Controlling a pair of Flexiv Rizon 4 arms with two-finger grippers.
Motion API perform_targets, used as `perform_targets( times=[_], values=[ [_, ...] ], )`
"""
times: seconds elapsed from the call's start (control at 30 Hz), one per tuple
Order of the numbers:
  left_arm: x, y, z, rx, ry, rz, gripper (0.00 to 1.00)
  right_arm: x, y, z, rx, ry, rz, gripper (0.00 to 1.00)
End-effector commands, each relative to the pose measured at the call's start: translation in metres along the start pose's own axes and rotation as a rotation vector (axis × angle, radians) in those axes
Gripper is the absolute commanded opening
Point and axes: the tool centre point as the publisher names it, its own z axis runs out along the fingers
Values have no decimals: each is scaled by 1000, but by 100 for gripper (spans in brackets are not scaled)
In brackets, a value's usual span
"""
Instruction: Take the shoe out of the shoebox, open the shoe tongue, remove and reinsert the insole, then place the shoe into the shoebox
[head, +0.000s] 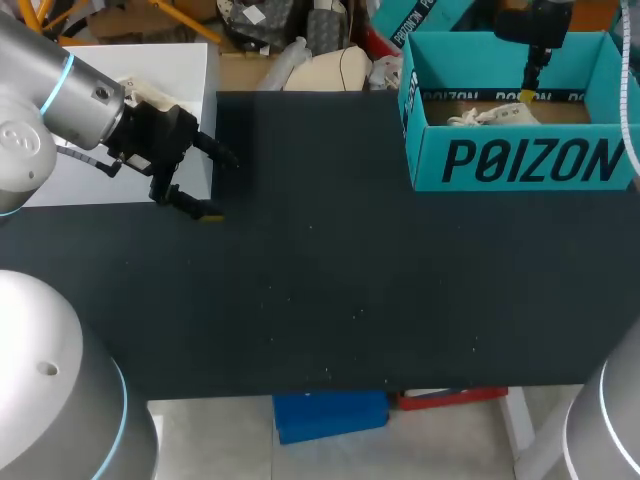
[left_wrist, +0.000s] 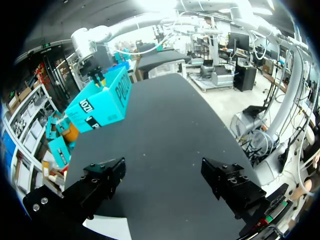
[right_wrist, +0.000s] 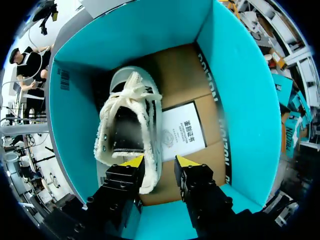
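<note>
Gripper (right_wrist: 159, 161), right one, narrowly open above shoe (right_wrist: 127, 125)

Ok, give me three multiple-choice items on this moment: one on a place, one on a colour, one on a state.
1. Where is the shoe?
A. Lying outside the box
B. Inside the shoebox
C. Lifted clear above the box

2. What colour is the shoebox?
A. Red
B. Teal
C. White

3. How do the left gripper's fingers stand?
A. Open, with nothing between them
B. Shut on the shoe
C. Shut on an insole

Key:
1 B: the right wrist view shows it lying on the box floor, below the right gripper.
2 B: its walls are teal in every view.
3 A: only bare table shows between them.
</note>
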Motion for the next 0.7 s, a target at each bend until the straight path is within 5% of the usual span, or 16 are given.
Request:
perform_targets(
  times=[0.03,0.43,0.7],
  values=[
    [0,0,1,-2,-1,0,100,24,-2,-41,12,-80,18,38],
    [0,0,1,-2,-1,0,100,85,41,-113,12,-135,118,49],
    [0,0,1,-2,-1,0,100,140,75,-118,16,-118,147,58]
  ],
)
